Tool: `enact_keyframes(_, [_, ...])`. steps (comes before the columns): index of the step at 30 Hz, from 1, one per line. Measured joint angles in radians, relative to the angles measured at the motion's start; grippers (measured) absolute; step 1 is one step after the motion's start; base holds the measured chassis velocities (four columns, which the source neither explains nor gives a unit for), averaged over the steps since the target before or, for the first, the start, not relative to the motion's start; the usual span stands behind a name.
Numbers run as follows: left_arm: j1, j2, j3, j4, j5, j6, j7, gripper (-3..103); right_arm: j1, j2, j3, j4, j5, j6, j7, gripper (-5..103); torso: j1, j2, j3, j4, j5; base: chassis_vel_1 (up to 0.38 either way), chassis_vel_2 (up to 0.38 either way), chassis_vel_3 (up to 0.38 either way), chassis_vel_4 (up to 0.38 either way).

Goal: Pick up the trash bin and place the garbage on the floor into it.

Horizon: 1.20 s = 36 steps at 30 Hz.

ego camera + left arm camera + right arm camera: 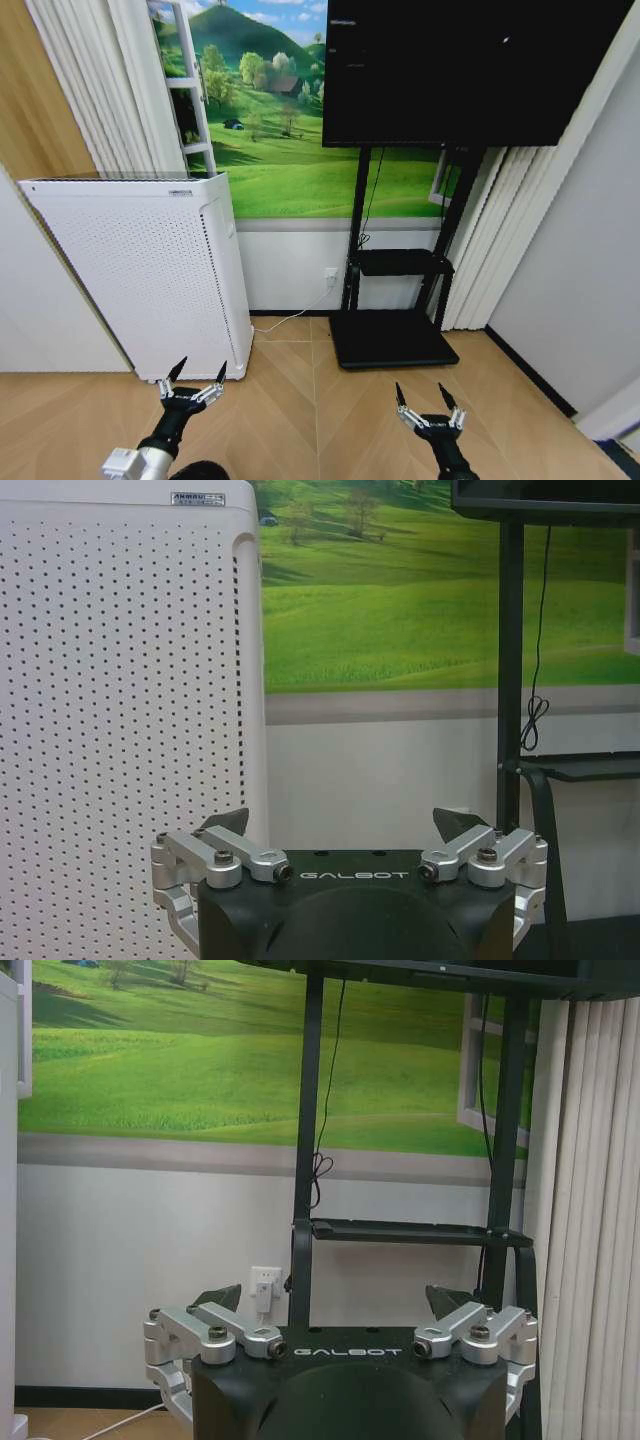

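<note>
Trash bin and garbage lie outside these views. Left gripper (194,377) at 7 o'clock, right gripper (427,398) at 5 o'clock, both spread empty above floor (300,400). Judged light, rigid; grasp by rim.

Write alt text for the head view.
Two open grippers, left gripper and right gripper, hang low over a chevron wooden floor. Ahead stand a white perforated appliance and a black TV stand before a meadow mural.

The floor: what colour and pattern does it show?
The floor is light tan wood in a chevron pattern, clearest in the head view.
</note>
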Motion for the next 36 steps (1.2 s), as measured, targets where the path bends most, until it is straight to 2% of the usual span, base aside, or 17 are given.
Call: enact_keyframes(36, [0.0,0.0,0.0,0.0,0.0,0.0,0.0,100,0.0,0.0,0.0,0.0,0.0,0.0,0.0,100,0.062,0.154,0.091,0.0,0.0,0.0,0.0,0.0,0.0])
